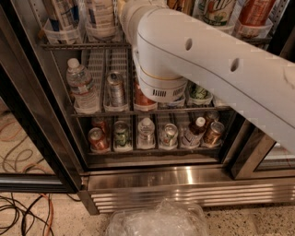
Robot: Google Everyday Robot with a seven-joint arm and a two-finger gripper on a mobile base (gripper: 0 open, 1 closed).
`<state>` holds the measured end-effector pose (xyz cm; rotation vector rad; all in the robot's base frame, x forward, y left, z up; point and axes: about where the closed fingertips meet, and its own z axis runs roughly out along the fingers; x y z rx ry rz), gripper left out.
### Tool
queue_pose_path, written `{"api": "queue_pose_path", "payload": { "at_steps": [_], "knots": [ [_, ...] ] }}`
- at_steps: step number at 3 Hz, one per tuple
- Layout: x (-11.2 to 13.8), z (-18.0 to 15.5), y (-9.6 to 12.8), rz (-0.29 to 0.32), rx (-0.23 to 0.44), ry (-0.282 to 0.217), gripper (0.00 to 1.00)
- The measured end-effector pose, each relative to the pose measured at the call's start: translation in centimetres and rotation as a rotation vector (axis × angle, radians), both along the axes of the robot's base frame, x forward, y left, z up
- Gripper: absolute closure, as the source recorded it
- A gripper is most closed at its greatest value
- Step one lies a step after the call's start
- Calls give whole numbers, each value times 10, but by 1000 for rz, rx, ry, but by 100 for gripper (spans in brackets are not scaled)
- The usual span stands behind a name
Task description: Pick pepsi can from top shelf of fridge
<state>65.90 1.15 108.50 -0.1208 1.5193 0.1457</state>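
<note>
The fridge (184, 182) stands open in front of me, with a ribbed steel base. Its top shelf (85, 45) is a grey wire rack with clear plastic cup fronts along the edge. In the leftmost cup stands a tall slim can with blue, white and red markings (61, 14), well to the left of my gripper. Only its lower part shows. My white arm (198, 60) crosses the view from the right and reaches up to the top shelf at the middle. The gripper is out of view beyond the top edge, past the arm's end (126, 7).
A clear bottle (99, 16) stands beside the slim can, and more drinks (216, 11) stand at the top right. The middle rack holds a water bottle (80, 87) and a can (115, 87). The bottom rack holds several cans and bottles (146, 133). A crumpled plastic bag (156, 221) and cables (23, 212) lie on the floor.
</note>
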Motion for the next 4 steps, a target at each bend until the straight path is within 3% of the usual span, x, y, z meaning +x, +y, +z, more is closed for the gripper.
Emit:
{"api": "queue_pose_path", "payload": {
  "at_steps": [1, 2, 4],
  "knots": [
    [0, 0, 0, 0, 0, 0, 86],
    [-6, 4, 0, 5, 7, -3, 100],
    [-40, 40, -21, -1, 65, -47, 100]
  ]
}}
